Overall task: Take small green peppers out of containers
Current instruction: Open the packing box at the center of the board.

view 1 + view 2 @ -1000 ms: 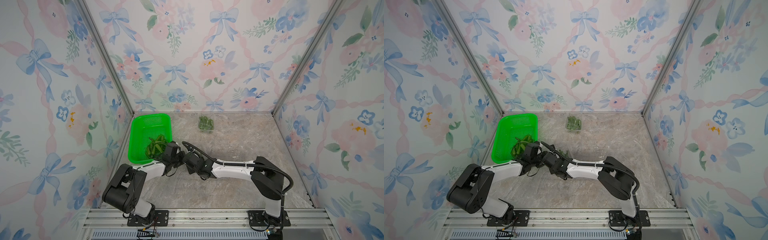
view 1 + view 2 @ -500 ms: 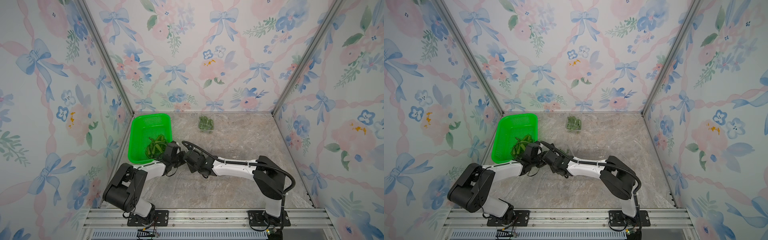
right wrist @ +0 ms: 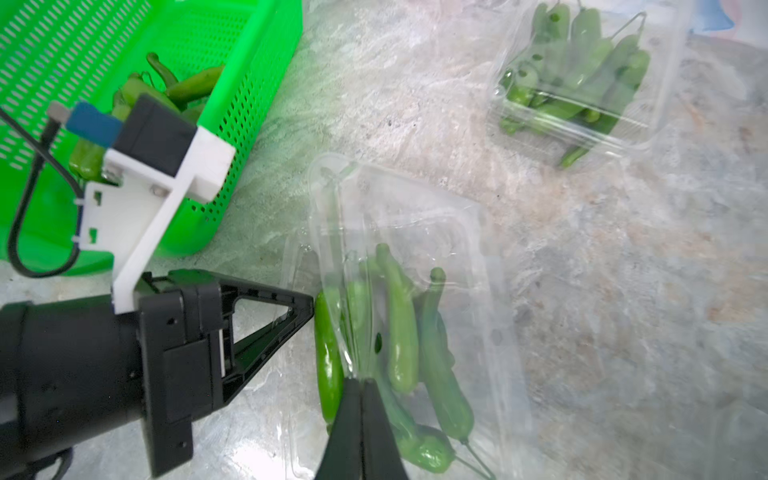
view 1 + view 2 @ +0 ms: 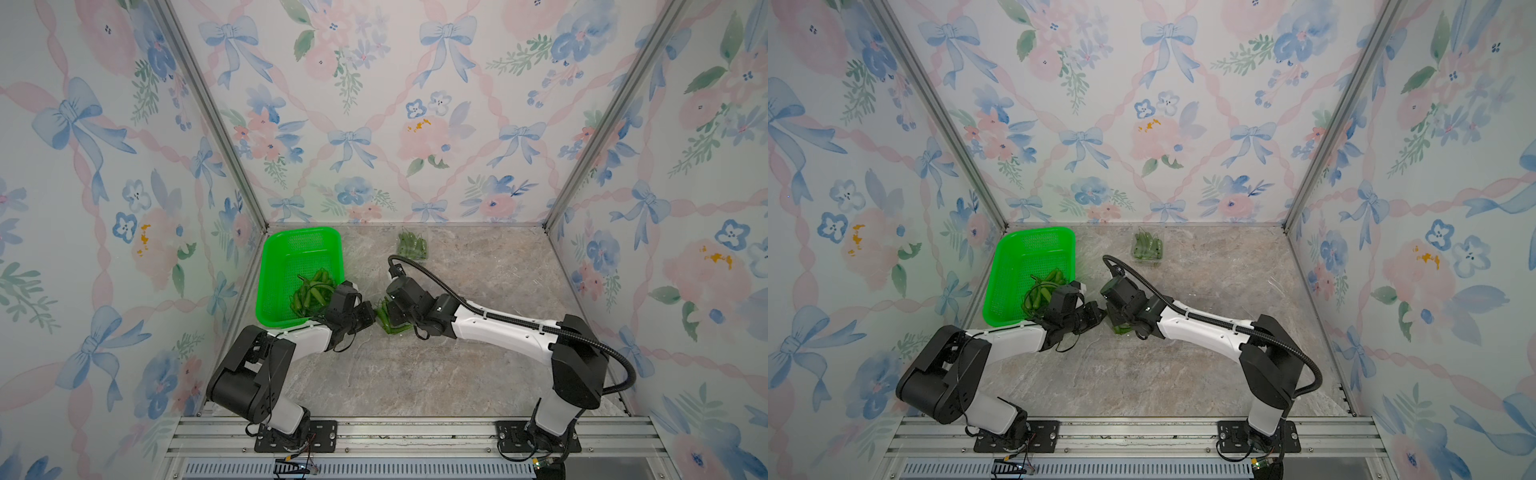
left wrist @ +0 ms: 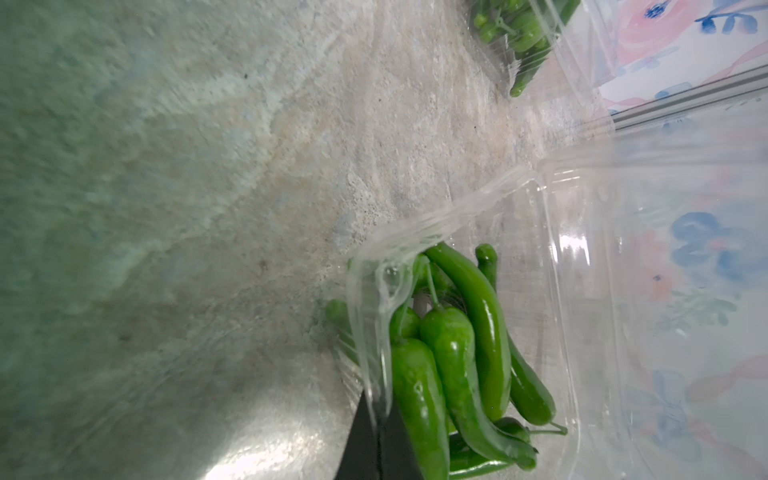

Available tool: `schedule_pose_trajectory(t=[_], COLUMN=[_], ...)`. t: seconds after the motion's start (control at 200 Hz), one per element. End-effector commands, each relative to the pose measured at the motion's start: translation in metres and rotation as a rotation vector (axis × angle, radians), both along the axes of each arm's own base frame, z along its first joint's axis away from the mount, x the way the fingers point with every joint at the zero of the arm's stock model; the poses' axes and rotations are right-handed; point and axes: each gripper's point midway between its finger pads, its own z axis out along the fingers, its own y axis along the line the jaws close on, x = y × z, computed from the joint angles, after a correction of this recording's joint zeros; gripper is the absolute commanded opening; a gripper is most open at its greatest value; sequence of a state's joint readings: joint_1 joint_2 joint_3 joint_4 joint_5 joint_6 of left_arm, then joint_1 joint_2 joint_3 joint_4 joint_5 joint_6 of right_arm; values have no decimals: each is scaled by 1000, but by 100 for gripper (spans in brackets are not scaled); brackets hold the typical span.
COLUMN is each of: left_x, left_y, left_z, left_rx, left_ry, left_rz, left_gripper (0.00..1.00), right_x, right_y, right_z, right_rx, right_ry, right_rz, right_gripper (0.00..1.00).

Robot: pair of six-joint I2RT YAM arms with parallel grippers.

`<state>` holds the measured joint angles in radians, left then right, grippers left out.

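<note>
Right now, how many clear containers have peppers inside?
2. The near container lies beside the green basket; the far container sits by the back wall. Empty clear ones could go unseen.

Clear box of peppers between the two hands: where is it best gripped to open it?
Likely by its thin rim. The box lies flat with smooth, bulging walls, so only the rim is thin enough to pinch. The left hand pinches it from the basket side, the right hand at its near end.

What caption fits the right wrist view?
Left gripper and right gripper pinch a clear plastic clamshell box holding glossy green peppers.
</note>
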<state>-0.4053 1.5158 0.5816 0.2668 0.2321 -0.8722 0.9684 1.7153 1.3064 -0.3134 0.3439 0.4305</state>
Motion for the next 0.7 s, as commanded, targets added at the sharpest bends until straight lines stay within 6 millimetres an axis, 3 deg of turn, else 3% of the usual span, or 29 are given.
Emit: schedule_pose_trajectory(t=[0.0, 0.12, 0.15, 0.265, 0.445, 0.515, 0.615, 0.695], left_x=[-8, -6, -6, -3, -2, -1, -1, 0], left_y=[11, 10, 10, 7, 8, 9, 9, 8], left_z=[-14, -9, -7, 2, 10, 11, 14, 19], left_rx=[60, 52, 49, 32, 26, 25, 20, 14], left_ry=[46, 33, 30, 10, -3, -2, -11, -22], left_rz=[8, 12, 12, 7, 22, 26, 31, 25], left_gripper=[3, 8, 11, 22, 27, 30, 40, 42], right_x=[8, 16, 18, 27, 40, 43, 46, 47], right_y=[-26, -35, -38, -48, -64, -69, -76, -82], right_z=[3, 3, 16, 21, 28, 29, 31, 38], right_rx=[16, 37, 59, 64, 120, 132, 148, 153], right_ry=[17, 52, 37, 50, 72, 77, 84, 66], right_rz=[-52, -72, -74, -77, -95, -105, -104, -97], right_gripper=[0, 7, 12, 18, 49, 57, 63, 65])
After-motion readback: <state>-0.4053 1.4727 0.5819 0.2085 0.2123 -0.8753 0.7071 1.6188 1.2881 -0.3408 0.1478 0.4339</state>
